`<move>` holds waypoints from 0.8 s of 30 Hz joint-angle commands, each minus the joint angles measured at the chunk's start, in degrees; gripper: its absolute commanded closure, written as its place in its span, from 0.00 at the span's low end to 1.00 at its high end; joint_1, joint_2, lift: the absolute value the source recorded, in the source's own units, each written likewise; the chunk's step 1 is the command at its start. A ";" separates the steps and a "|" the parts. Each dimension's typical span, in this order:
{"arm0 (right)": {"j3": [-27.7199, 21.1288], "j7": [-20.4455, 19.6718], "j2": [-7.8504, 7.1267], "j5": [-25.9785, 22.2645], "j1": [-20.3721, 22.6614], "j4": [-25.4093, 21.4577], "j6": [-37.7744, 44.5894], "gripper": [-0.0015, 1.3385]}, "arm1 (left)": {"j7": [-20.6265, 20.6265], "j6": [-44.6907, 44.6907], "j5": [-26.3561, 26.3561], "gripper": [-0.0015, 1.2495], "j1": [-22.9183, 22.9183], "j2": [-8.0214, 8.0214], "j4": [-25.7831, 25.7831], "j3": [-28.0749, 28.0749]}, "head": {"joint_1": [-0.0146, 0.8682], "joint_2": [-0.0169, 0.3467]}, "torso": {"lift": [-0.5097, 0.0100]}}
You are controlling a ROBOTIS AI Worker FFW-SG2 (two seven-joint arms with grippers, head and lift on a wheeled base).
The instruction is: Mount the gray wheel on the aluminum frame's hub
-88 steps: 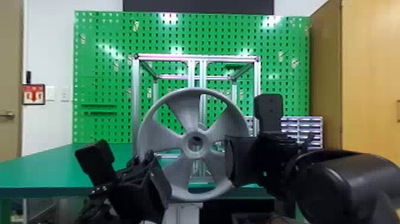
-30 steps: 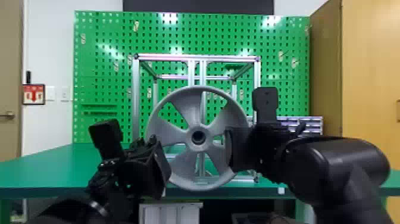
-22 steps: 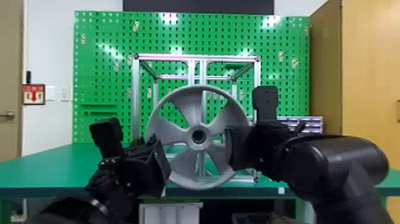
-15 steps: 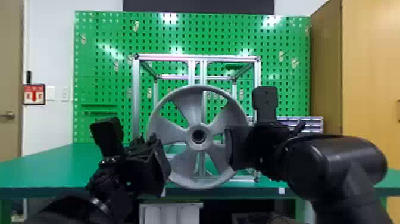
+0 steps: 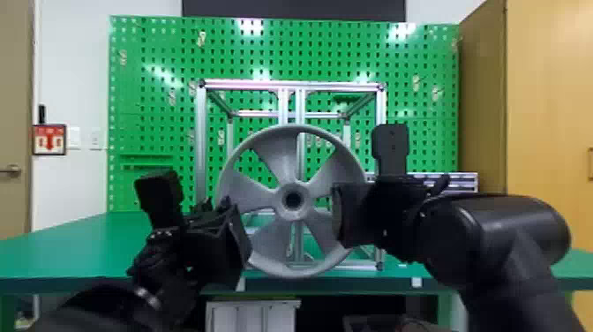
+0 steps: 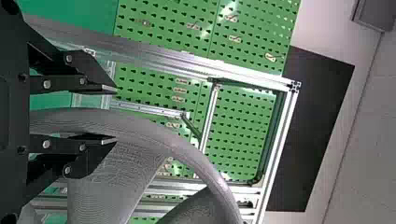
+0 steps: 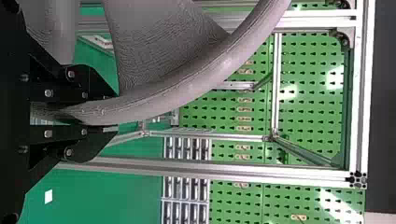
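The gray wheel [image 5: 279, 161] hangs upright in front of the aluminum frame [image 5: 201, 145], hiding the hub behind it. Beside the wheel's lower left rim is my left gripper [image 5: 242, 240]; my right gripper [image 5: 346, 216] is at its right side. In the left wrist view, my left gripper [image 6: 115, 115] stands open, with the rim of the wheel [image 6: 144, 130] between its spread fingers and nearer the lower one. From the right wrist view, my right gripper [image 7: 114, 115] is shut on the rim of the wheel [image 7: 187, 88].
The frame stands on the green table [image 5: 79, 247] before a green pegboard [image 5: 154, 106]. Small drawers [image 7: 186, 186] sit behind the frame's right side, and a wooden cabinet [image 5: 547, 110] stands at the right. A white drawer unit [image 5: 251, 315] is under the table.
Since the earliest frame, the wheel has shifted slightly right and upward and looks smaller, farther from the camera. Both grippers moved with it, the left one rising. Over the last half second, hardly anything moved.
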 commanded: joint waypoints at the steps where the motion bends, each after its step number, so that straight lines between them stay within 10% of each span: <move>1: -0.17 0.00 0.05 -0.17 -0.67 0.89 0.09 0.82 | -0.03 0.18 -0.14 0.68 -0.98 -0.12 1.01 0.00 | 0.01 0.06 | 0.02; 24: -0.43 0.09 0.05 0.09 -4.36 10.12 -2.55 0.82 | -0.03 -0.78 -1.63 0.67 -5.55 -0.82 9.28 -0.88 | 0.01 0.06 | 0.02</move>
